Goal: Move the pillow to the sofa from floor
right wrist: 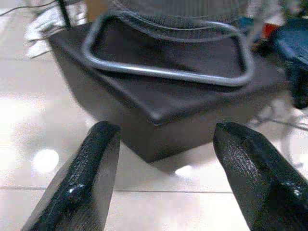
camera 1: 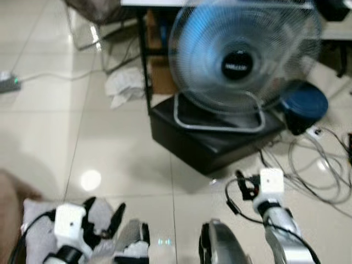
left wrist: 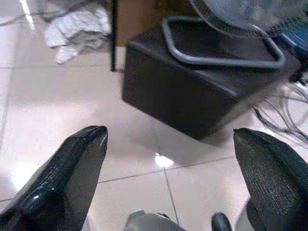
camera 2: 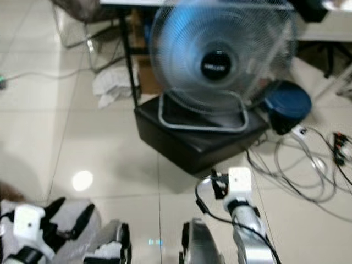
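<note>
Black fingers of left gripper [left wrist: 168, 159] being held wide apart, empty, above grey pillow [camera 1: 38, 225] at floor's [camera 1: 115, 148] near-left edge; right gripper [right wrist: 166, 163] likewise spread, facing black box [camera 1: 209, 143] under fan [camera 1: 242, 55].

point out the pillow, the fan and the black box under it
pillow [camera 1: 41, 220]: left eye view, on its grey top at the lower left.
fan [camera 1: 237, 65]: left eye view, on the dark hub of the grille.
black box [left wrist: 192, 103]: left wrist view, on its front side wall.
</note>
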`<state>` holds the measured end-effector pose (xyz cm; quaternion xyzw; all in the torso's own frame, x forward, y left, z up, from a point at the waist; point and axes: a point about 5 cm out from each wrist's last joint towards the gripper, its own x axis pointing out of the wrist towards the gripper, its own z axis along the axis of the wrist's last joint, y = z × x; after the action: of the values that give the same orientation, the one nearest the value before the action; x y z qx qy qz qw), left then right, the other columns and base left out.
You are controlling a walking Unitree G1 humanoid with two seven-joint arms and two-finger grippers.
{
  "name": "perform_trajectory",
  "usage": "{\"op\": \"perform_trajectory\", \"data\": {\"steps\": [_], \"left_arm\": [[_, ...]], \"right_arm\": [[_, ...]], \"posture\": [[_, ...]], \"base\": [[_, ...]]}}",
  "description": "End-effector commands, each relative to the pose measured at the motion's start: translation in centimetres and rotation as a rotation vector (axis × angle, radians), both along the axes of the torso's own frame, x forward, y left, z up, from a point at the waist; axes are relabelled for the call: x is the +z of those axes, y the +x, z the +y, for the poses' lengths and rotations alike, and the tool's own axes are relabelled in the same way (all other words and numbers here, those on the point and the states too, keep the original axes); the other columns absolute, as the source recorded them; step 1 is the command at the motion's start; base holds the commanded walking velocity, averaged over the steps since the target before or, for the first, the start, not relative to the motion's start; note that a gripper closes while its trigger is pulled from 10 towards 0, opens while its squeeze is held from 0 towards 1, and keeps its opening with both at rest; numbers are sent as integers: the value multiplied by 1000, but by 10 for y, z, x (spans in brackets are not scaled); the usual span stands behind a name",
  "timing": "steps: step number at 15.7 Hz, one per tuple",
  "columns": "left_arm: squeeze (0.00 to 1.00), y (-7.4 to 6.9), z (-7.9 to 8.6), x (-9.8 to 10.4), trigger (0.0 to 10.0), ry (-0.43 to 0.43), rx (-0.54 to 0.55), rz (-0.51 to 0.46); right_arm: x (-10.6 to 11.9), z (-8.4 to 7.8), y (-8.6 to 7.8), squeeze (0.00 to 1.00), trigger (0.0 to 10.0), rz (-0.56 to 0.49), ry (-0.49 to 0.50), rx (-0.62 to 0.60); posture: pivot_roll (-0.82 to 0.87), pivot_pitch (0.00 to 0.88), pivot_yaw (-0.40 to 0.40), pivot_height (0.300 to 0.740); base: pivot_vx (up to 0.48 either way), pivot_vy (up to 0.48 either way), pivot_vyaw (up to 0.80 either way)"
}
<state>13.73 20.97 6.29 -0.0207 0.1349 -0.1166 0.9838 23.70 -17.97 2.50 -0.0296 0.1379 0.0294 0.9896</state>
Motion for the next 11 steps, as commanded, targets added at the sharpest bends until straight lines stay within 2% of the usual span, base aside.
{"op": "perform_trajectory", "data": {"steps": [1,2,5,6,7,8,11], "left_arm": [[0,0,-5,-3,10000,-9,-3,23],[0,5,-9,-6,10000,-13,-18,25],[0,34,-15,-3,10000,-20,-34,-7],[0,94,-52,-12,10000,-38,-42,-5],[0,111,-67,-11,10000,-36,-60,-6],[0,124,-79,-8,10000,-33,-90,-14],[0,129,-82,-10,10000,-37,-110,-29]], "right_arm": [[-11,1,-8,0,10000,47,6,-6],[-12,3,-10,0,10000,49,10,-6],[-17,10,-9,0,10000,62,50,-12],[-17,13,-5,0,10000,58,41,-4],[-16,13,-3,0,10000,52,46,-10],[-13,12,1,0,10000,34,49,-20],[-11,2,5,0,10000,10,37,-66]], "posture": [[204,207,-49,677],[195,194,-47,677],[169,108,-50,677],[158,84,-42,677],[147,70,-34,677],[134,46,-25,677],[108,20,-10,677]], "base": [[0,0,0],[0,0,0],[0,0,0],[0,0,0],[0,0,0],[0,0,0],[0,0,0]]}}
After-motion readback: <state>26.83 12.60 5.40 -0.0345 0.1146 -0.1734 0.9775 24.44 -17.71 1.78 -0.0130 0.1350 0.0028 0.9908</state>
